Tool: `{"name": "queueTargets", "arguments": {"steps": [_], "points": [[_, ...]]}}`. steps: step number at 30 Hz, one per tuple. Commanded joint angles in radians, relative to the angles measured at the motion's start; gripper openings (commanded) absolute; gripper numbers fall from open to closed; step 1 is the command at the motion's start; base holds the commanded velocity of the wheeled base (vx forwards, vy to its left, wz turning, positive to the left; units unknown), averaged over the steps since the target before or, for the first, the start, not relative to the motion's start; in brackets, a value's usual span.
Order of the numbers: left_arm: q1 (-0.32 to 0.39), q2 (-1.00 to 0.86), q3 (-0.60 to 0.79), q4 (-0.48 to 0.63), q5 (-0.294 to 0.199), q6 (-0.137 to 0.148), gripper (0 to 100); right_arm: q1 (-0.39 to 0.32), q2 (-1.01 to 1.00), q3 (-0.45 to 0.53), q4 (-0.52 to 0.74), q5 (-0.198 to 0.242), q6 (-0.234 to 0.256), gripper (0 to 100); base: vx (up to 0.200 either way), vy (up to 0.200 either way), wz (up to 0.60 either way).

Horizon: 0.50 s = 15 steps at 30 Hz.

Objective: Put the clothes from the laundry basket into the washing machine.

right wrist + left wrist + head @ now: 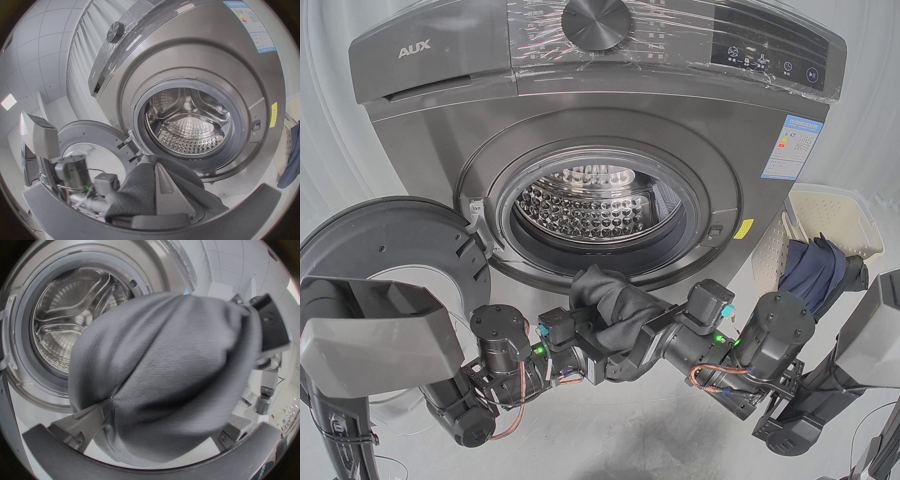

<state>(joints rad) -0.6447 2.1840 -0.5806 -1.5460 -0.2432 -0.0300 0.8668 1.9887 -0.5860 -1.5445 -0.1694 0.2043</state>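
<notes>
**One garment at the door, none in the drum yet**

The dark grey garment (612, 309) hangs bunched in the air just in front of the washing machine (437, 144), below the lower lip of its round opening and not yet past it. Both hands meet on it. The left hand (587, 337) has the bundle between its open fingers and is not clamped on the cloth. The right hand (647, 330) is buried in the folds from the other side and appears to pinch them.

Behind it the door (394, 244) stands swung wide to the robot's left. The drum (581, 212) shows bare metal with no cloth visible inside, so nothing seems to be loaded so far.

To the right of the machine, the laundry basket (844, 219) has a navy garment (812, 275) draped over its near rim. Whether more lies deeper in it cannot be seen.

In my judgement the task is in its early part: this piece must go in, then the navy one.
</notes>
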Motion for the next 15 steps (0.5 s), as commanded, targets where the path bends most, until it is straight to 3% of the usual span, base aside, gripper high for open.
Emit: {"name": "queueTargets", "arguments": {"steps": [1, 15], "points": [[0.042, 0.083, -0.056, 0.000, 0.004, 0.001, 100, 0.032, -0.007, 0.032, -0.002, -0.001, 0.004, 0, 0.000, 0.000, 0.00], [0.051, 0.126, -0.110, -0.002, 0.027, 0.001, 100, 0.075, -0.036, 0.055, -0.002, -0.001, 0.014, 0, 0.000, 0.000, 0.00]]}}
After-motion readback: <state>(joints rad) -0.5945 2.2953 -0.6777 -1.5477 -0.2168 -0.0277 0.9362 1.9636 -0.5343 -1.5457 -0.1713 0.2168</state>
